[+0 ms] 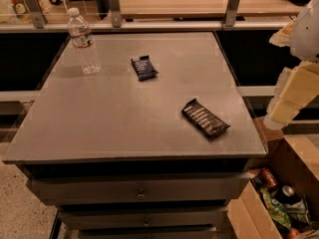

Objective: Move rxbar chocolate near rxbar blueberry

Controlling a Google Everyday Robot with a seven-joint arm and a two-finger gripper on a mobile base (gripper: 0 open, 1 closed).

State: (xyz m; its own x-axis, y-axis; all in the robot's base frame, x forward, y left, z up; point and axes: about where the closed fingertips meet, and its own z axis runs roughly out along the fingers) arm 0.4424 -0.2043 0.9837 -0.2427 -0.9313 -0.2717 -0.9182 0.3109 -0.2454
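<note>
hand [285, 103] right of table [99, 123], rxbar chocolate [205, 118] apart from rxbar blueberry [144, 67]

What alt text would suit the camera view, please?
The rxbar chocolate lies near the front right corner of the table, apart from the navy rxbar blueberry farther back; a water bottle stands back left. The gripper hangs beyond the table's right edge.
</note>
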